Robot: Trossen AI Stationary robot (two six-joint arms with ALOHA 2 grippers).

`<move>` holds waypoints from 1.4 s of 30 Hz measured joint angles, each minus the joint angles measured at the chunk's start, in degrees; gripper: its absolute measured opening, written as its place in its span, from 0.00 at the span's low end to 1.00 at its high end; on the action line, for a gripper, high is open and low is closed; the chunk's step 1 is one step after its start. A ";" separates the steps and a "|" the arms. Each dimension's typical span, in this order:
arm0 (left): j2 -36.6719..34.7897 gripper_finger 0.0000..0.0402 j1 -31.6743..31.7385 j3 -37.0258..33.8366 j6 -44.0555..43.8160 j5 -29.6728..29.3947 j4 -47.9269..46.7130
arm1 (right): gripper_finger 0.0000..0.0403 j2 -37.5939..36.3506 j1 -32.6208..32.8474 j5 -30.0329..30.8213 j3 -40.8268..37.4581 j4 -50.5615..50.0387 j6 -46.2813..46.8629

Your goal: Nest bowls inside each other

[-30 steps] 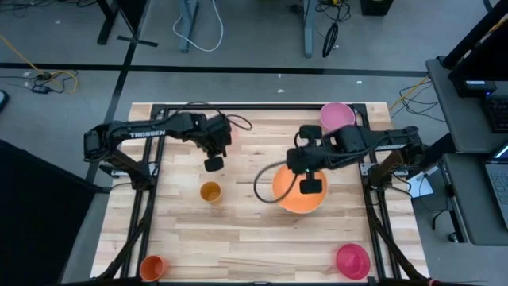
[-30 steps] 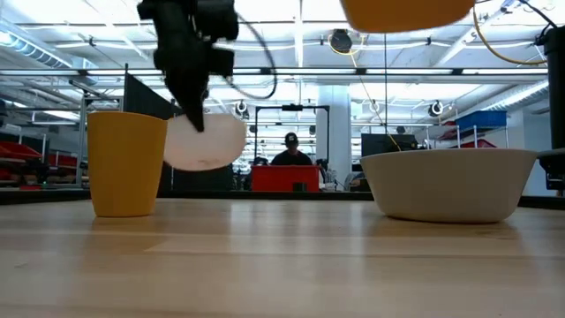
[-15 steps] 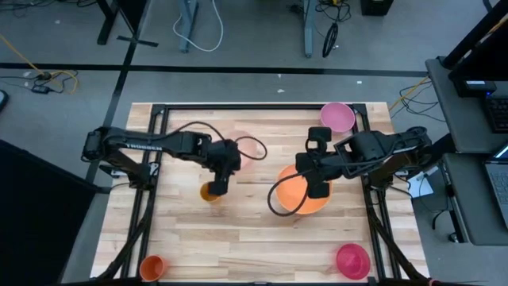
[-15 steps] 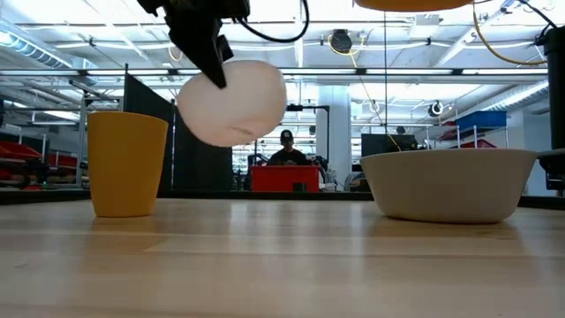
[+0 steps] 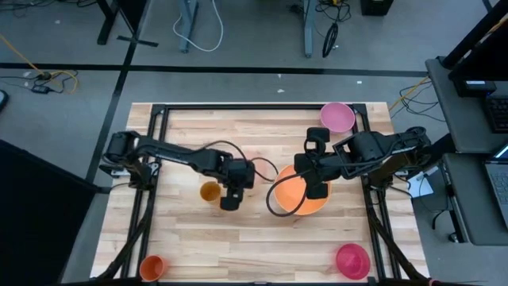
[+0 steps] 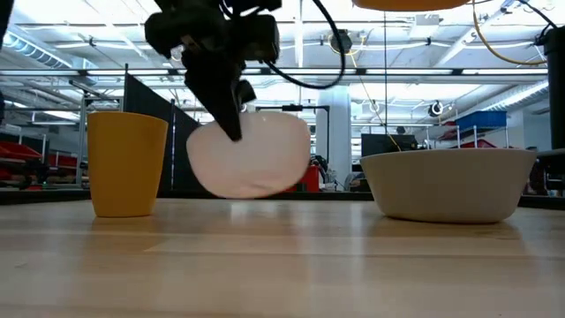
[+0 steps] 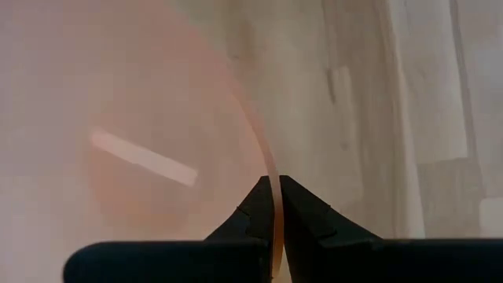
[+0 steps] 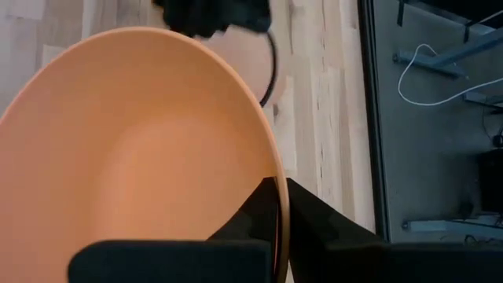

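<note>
My left gripper (image 5: 240,183) is shut on the pale translucent pink bowl (image 6: 252,155), right of the amber cup (image 5: 209,191) at mid-table. My right gripper (image 5: 316,179) is shut on the orange bowl (image 5: 295,196), held high over the table's right half; the low view shows only its underside (image 6: 410,3) at the top edge. The grey bowl (image 6: 450,181) stands on its base on the table in the low view; from above it is hidden. A mid pink bowl (image 5: 337,117) sits at the far right, a magenta bowl (image 5: 352,260) at the near right. My left gripper pinches the pale pink bowl's rim (image 7: 273,192), one finger (image 7: 258,214) inside the wall and one outside. The fingers slant steeply down from above. The bowl hangs tipped on edge below them, underside toward the low camera. Whether its lower edge (image 6: 247,194) touches the table I cannot tell. My right gripper pinches the orange bowl's rim (image 8: 280,179), one finger (image 8: 263,206) on the inner side and one on the outer. The fingers slant down from above. The bowl is lifted well clear of the table and tilted, hollow side toward the wrist camera.
An orange cup (image 5: 151,266) stands at the near left corner. The black frame rails (image 5: 254,107) run round the tabletop. Bare wood lies along the near middle (image 5: 254,246). A person sits far behind the table in the low view.
My left gripper has swept from the far left toward mid-table, rightward and nearer, and has sunk, rolling a little. The pale pink bowl has come with it, past the amber cup, and now hangs low by the tabletop. The orange bowl has stayed high.
</note>
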 joint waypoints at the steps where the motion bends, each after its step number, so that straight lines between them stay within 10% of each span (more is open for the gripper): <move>1: 0.54 0.00 -0.51 0.00 -0.58 0.14 0.52 | 0.00 0.00 0.00 -0.05 0.00 0.00 0.00; 22: 2.43 0.00 -4.93 0.00 -4.27 1.15 7.47 | 0.00 0.07 0.00 -0.30 0.00 1.46 -1.03; 42: 0.64 0.31 -4.91 1.17 -5.90 3.30 2.26 | 0.00 0.07 -1.40 -0.05 0.00 1.75 -2.20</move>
